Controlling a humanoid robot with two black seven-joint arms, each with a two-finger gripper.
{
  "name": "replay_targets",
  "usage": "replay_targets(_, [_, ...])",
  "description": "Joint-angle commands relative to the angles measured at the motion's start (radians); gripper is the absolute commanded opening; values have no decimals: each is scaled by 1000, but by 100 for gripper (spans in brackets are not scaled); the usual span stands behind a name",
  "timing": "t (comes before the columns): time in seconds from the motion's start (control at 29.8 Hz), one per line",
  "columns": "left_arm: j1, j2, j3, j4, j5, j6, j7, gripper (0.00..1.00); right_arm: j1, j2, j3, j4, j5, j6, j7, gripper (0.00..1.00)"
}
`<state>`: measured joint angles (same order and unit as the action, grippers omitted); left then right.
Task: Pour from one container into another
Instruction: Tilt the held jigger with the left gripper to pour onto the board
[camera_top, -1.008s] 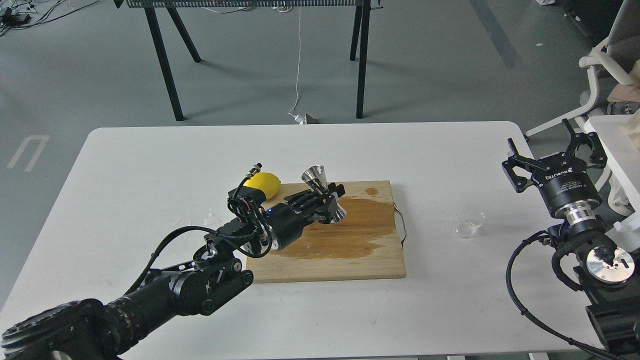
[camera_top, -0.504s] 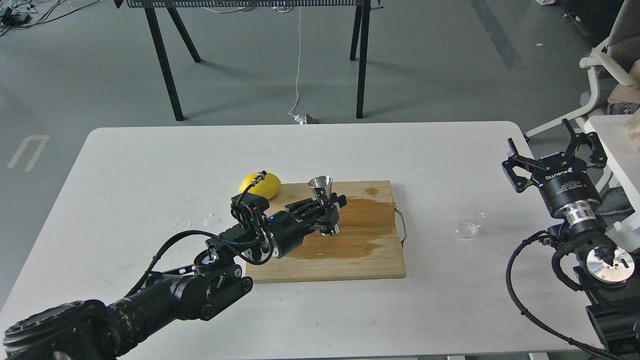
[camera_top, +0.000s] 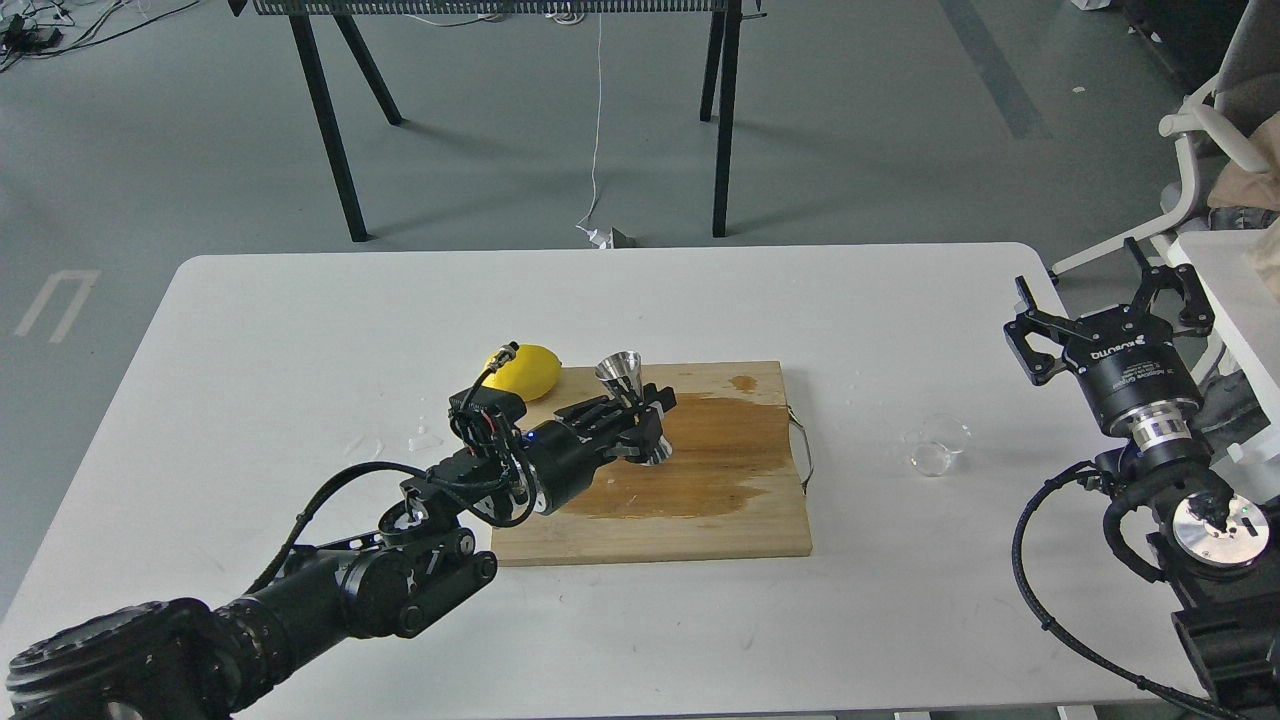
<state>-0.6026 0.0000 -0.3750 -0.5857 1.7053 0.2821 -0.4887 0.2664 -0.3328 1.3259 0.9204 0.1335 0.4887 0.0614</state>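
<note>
Jigger (camera_top: 628, 400): leaning in the air over the board (camera_top: 700, 500), near its back left part, caught at the waist by the left gripper (camera_top: 640, 425).
Left gripper: clenched on the jigger's narrow middle, fingers (camera_top: 655, 398) reaching in from the left; upper cone clear above them, base clear above the wood.
Lemon (camera_top: 525, 372): just behind the left wrist, off the board's back left corner, near the jigger but apart from it.
Board: wide dark wet patch across its middle, running right from the jigger's foot; handle (camera_top: 803, 450) on the right edge.
Cup (camera_top: 938, 443): clear glass, on the table (camera_top: 300, 320) right of the board, well apart from the jigger; appears to lie on its side, hard to tell through the glass.
Right gripper (camera_top: 1105, 290): released, fingers spread, raised off the table's right edge, behind the cup, holding nothing.
Step in hand: likely settling the jigger upright as the receiver.
Doing it well: bring the waist grip level so the top cone faces straight up; seat the foot flat on the wood, preferably off the wet patch, likely slippery; loosen only once steady.
Next need: cup taken from the side by the right gripper, low on its wall, rim kept free for pouring.
Risk: narrow mouth, so a slow tilt close over it.
</note>
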Motion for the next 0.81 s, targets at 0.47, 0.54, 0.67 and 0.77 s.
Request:
replay_targets(0.47, [0,0,1,3,-3,0,0,29,0,0,-1,0,0,0,0,99])
replay_targets(0.54, [0,0,-1,3,-3,2,0,29,0,0,-1,0,0,0,0,99])
replay_targets(0.67, [0,0,1,3,-3,2,0,31,0,0,-1,0,0,0,0,99])
replay_targets(0.77, [0,0,1,3,-3,2,0,32,0,0,-1,0,0,0,0,99])
